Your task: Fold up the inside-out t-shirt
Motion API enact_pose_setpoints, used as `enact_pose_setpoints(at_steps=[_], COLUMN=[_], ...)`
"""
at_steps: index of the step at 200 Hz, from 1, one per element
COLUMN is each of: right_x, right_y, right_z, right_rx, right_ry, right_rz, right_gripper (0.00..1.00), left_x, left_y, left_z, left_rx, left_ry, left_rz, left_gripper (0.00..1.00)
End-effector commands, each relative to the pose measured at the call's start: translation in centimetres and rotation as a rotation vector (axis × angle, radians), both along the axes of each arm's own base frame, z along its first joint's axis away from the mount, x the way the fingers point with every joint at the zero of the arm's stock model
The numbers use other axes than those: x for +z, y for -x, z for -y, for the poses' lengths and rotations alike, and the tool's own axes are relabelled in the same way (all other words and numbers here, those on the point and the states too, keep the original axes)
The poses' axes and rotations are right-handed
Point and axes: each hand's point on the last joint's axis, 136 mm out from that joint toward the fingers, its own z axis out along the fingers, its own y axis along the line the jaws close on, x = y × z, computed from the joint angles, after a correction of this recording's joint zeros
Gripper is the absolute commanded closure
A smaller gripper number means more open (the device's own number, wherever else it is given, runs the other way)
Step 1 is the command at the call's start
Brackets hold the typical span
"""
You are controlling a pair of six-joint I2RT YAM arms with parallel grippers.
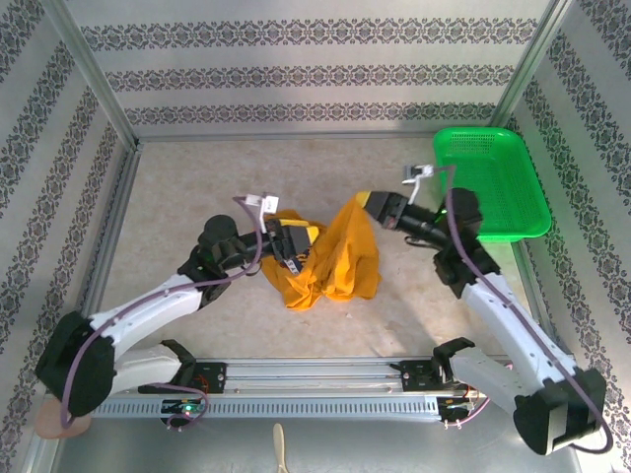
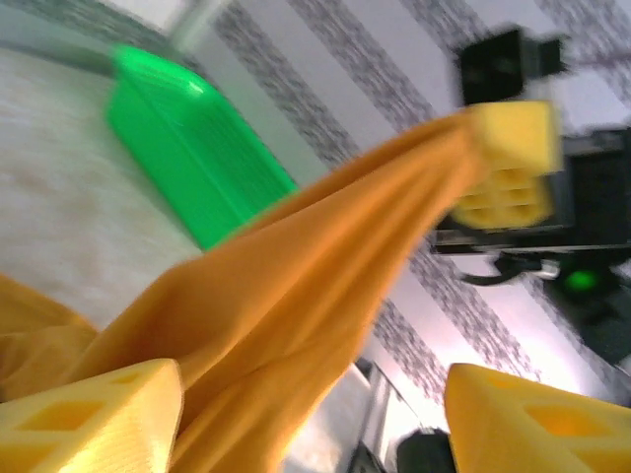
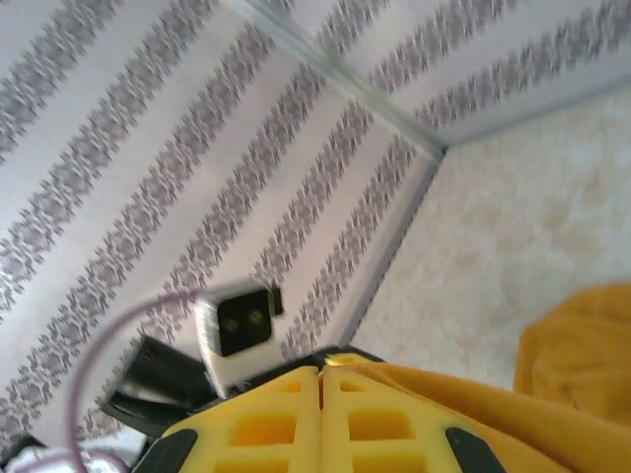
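— Patterned walls (image 1: 315, 59) are seen on three sides of the pale table (image 1: 197, 187). Where is the inside-out t-shirt (image 1: 335, 261) found?

— It is bunched in the middle of the table, between the two arms, with one end lifted off the heap. The green basket (image 1: 493, 182) is set at the far right corner, apart from the cloth.

— How are the arms posed?

— The left arm (image 1: 148, 310) and the right arm (image 1: 493, 305) are both reached inward from the near edge, each bent at the elbow.

— And the tools?

— The right tool (image 1: 372, 204) is closed tight on the lifted end, and the cloth is drawn taut from it. The left tool (image 1: 296, 239) is spread wide. In the left wrist view, cloth is passed between its fingers (image 2: 89, 419), laid against one but not pinched.

— Is room left for moving?

— Bare table is left behind the shirt and to its left. The far right is bounded by the basket.
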Motion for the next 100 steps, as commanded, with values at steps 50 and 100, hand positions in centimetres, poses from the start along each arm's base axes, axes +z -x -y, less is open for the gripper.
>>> enact_pose_setpoints(at_steps=[50, 100], right_x=[2.8, 2.2], right_y=[2.8, 4.0], right_z=[2.8, 5.2], right_rx=[-0.038, -0.138], right_ry=[0.035, 0.071], right_rz=[0.054, 0.028], right_gripper=[1.0, 1.0], left_x=[-10.5, -18.8], left_y=[-4.0, -5.5], left_z=[-12.0, -13.6], left_rx=[0.551, 0.521], left_ry=[-0.539, -0.852], left_rz=[-0.339, -0.617], left_gripper=[0.2, 0.22])
